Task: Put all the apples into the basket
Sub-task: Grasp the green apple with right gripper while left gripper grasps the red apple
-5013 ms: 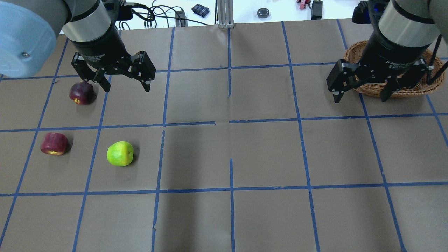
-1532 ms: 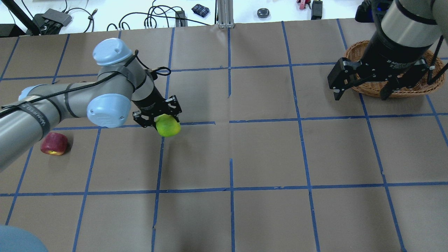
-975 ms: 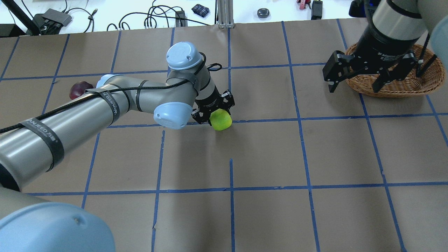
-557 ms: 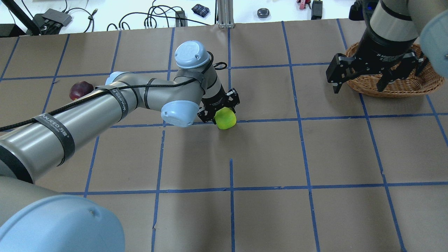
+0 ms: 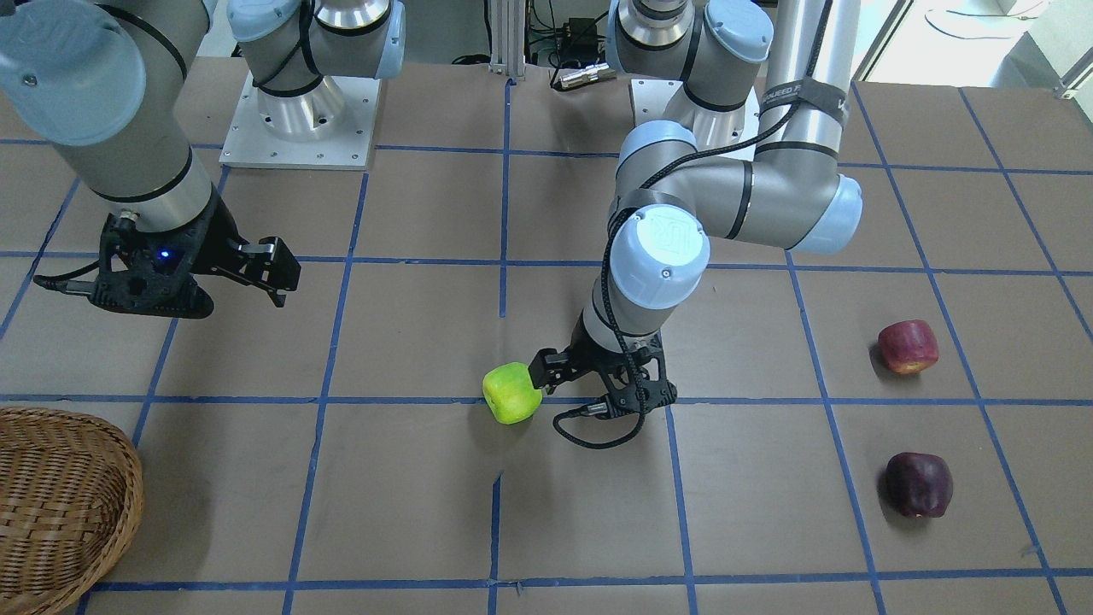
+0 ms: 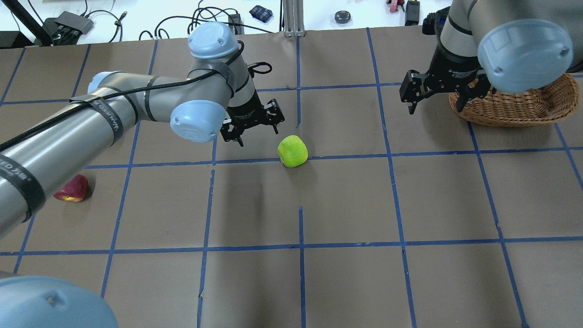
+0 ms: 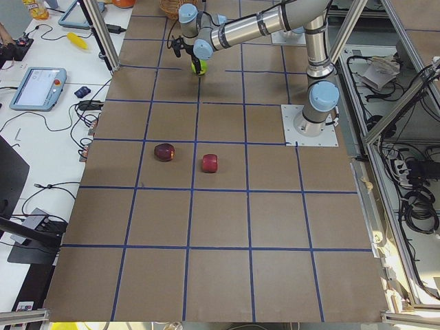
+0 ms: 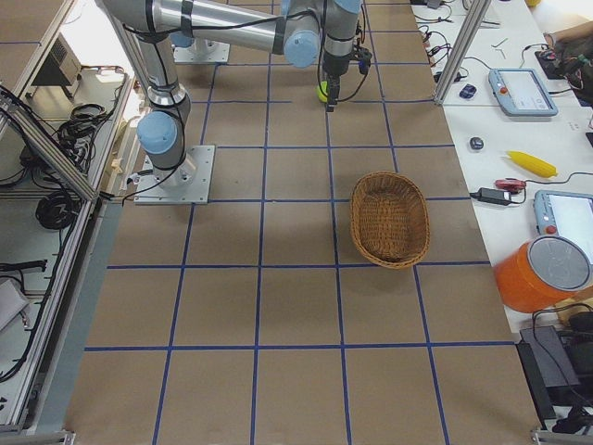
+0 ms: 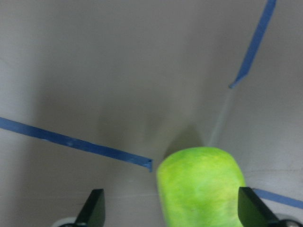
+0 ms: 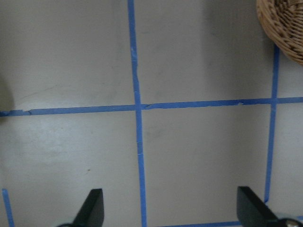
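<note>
A green apple lies on the table near the middle, on a blue tape line. My left gripper is open and empty, just left of the apple and apart from it. In the left wrist view the apple sits low between the open fingers, close to the right one. My right gripper is open and empty, left of the wicker basket. A red apple and a dark red apple lie at the table's left end.
The basket holds nothing that I can see. In the overhead view my left arm hides the dark red apple and part of the red apple. Cables and small items lie beyond the table's far edge.
My left gripper opened and let go of the green apple, which now rests on the table, and drew back to the left. My right gripper moved left, away from the basket.
</note>
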You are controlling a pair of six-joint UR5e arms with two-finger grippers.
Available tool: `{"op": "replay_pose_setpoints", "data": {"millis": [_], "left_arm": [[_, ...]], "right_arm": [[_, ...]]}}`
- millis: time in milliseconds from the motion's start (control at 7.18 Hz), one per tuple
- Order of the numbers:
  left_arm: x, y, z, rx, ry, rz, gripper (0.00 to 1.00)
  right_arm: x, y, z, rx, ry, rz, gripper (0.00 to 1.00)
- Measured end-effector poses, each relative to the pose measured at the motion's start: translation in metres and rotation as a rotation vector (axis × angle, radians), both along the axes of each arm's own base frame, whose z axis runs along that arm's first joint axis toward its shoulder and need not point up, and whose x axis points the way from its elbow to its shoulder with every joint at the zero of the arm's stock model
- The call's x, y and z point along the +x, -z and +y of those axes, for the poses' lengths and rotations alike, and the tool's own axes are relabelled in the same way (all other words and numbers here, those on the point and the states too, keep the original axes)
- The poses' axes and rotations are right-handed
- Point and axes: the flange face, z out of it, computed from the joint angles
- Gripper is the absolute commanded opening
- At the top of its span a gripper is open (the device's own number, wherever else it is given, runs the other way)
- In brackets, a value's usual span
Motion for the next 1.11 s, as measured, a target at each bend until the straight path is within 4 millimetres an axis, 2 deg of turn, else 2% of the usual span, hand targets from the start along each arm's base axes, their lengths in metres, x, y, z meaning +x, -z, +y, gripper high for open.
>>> {"op": "replay_pose_setpoints", "data": {"millis": [139,278,418,696,835,975,1114], "left_arm": [[0.039,-0.016,0.003,0.026,0.088,-0.059,1.00],[0.083,-0.029,0.005,0.057,0.157,-0.093,1.00],[0.143,-0.035,0.007,0.090,0.224,-0.100,1.00],[0.266,-0.034,0.022,0.137,0.304,-0.105,1.00],[0.321,-0.032,0.030,0.153,0.334,-0.124,1.00],[0.377,-0.026,0.037,0.144,0.375,-0.126,1.00],[0.424,-0.009,0.046,0.132,0.395,-0.122,1.00]], "right_arm": [[0.033,0.008,0.000,-0.019,-0.060,-0.034,1.00],[0.077,0.023,0.003,-0.041,-0.141,-0.050,1.00],[0.121,0.050,0.006,-0.059,-0.214,-0.056,1.00],[0.187,0.108,0.004,-0.106,-0.295,-0.066,1.00],[0.207,0.129,0.005,-0.103,-0.301,-0.069,1.00],[0.217,0.139,0.006,-0.099,-0.299,-0.073,1.00],[0.221,0.144,0.007,-0.097,-0.302,-0.076,1.00]]}}
